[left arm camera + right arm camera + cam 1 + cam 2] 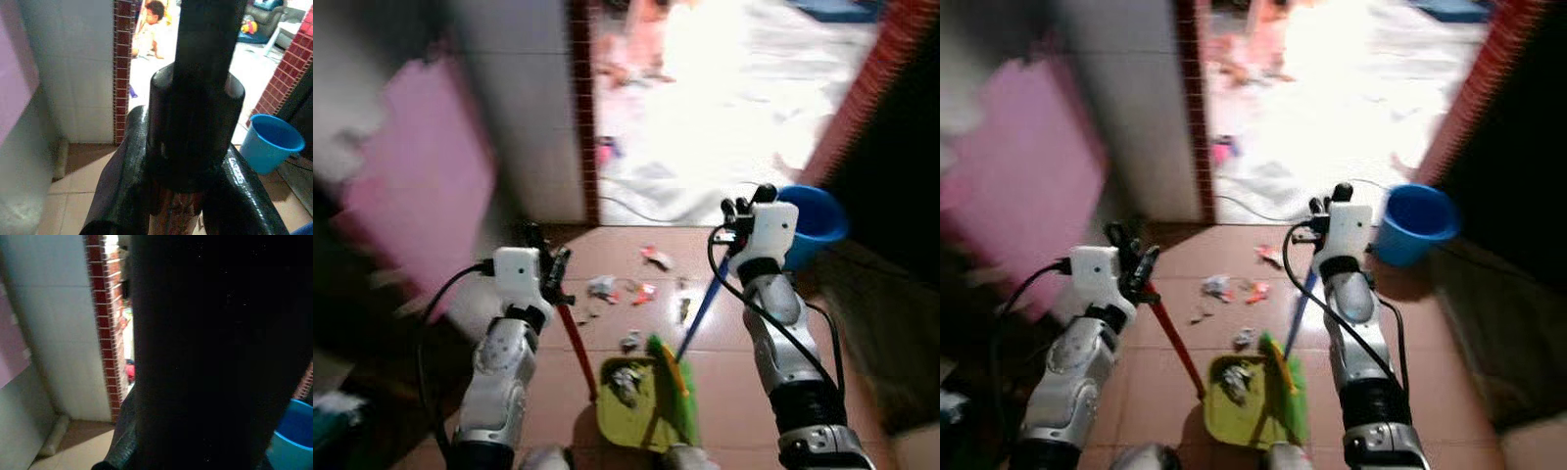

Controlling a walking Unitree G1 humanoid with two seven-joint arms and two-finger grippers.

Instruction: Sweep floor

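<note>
Left eye view: left gripper [548,266] fingers clamped on red dustpan handle [576,343]; right gripper [744,211] grips blue broom handle [703,311]. Green dustpan [636,401] at 6 o'clock, litter [641,289] at 12. Handles stiff, light; hold high.

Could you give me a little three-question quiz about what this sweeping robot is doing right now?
1. True or false: the green dustpan already has some litter in it.
2. Which gripper holds the red handle? A) left gripper B) right gripper
3. Fill in: the blue bucket stands on the robot's ____ side, near the doorway.

Key: 1 true. 2 A; the right gripper holds the blue handle of the green broom. 3 right. More scraps lie on the tiles ahead of the dustpan.
</note>
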